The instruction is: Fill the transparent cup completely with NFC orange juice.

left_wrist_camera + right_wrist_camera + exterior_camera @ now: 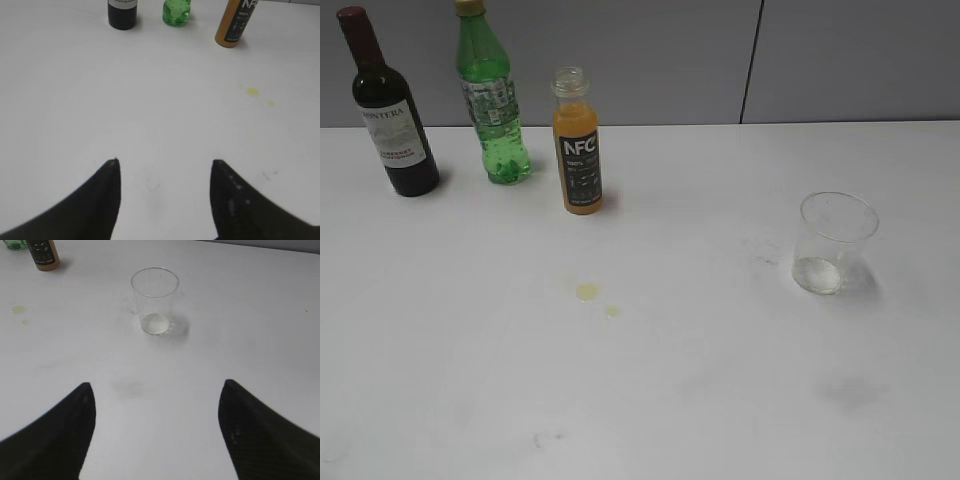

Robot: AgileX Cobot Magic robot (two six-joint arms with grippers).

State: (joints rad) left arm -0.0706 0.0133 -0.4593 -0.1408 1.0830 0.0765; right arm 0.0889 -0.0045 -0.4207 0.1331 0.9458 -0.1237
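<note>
The transparent cup [836,243] stands upright and empty on the right of the white table [700,380]; it also shows in the right wrist view [155,300], well ahead of my right gripper [157,387], which is open with nothing between its fingers. The NFC orange juice bottle [577,142] stands uncapped at the back, left of centre, full of orange liquid. Its lower part shows at the top of the left wrist view [235,25], far ahead and right of my open, empty left gripper [165,162]. Neither arm appears in the exterior view.
A dark wine bottle [390,110] and a green soda bottle [495,100] stand at the back left, beside the NFC bottle. Small yellowish drops [588,291] lie on the table in front of the NFC bottle. A grey wall runs behind.
</note>
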